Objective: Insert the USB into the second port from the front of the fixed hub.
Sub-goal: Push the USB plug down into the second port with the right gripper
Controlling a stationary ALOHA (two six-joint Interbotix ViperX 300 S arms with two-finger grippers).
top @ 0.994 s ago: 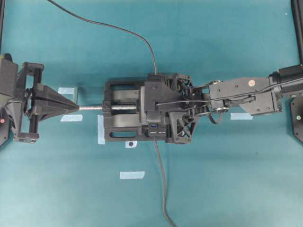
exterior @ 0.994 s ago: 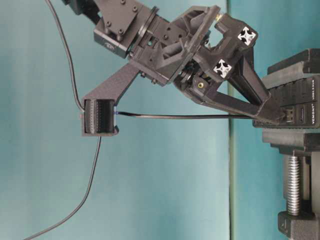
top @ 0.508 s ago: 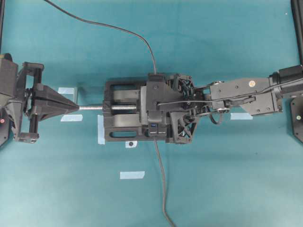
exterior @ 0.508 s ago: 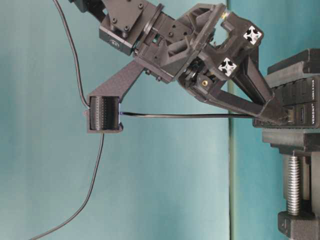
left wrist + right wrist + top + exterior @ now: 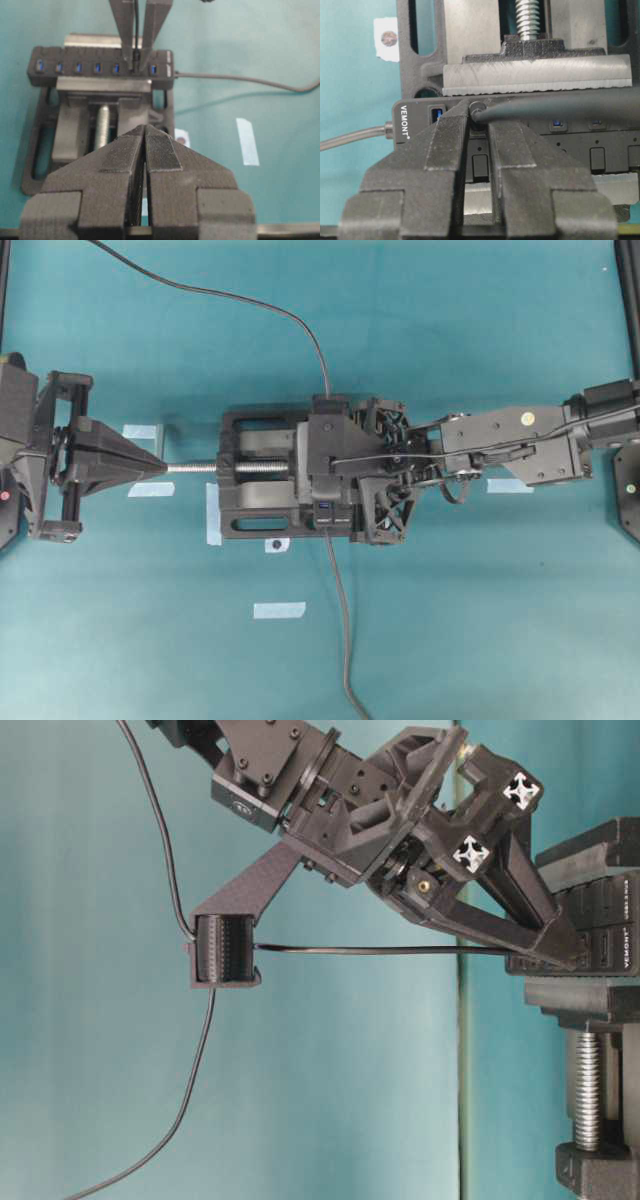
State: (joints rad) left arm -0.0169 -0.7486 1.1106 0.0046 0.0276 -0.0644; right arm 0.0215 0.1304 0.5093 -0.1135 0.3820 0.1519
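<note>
Two grippers are recorded. Vise (image 5: 262,480): wide, black, heavy-looking, by which the fixed hub (image 5: 100,67) is clamped. Left gripper (image 5: 145,150): pressed together, empty, parked apart. Right gripper (image 5: 479,131): pinched on the USB (image 5: 478,112) at the second port. Plug judged light, rigid, best held by its body; cable limp.

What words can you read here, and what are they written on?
"VEMONT": white letters on the end of the hub, beside its first blue port. It shows again, turned sideways, in the table-level view.
A smaller line of print next to that sideways brand name is too small to read.
The tape pieces on the table carry no writing that can be read.
</note>
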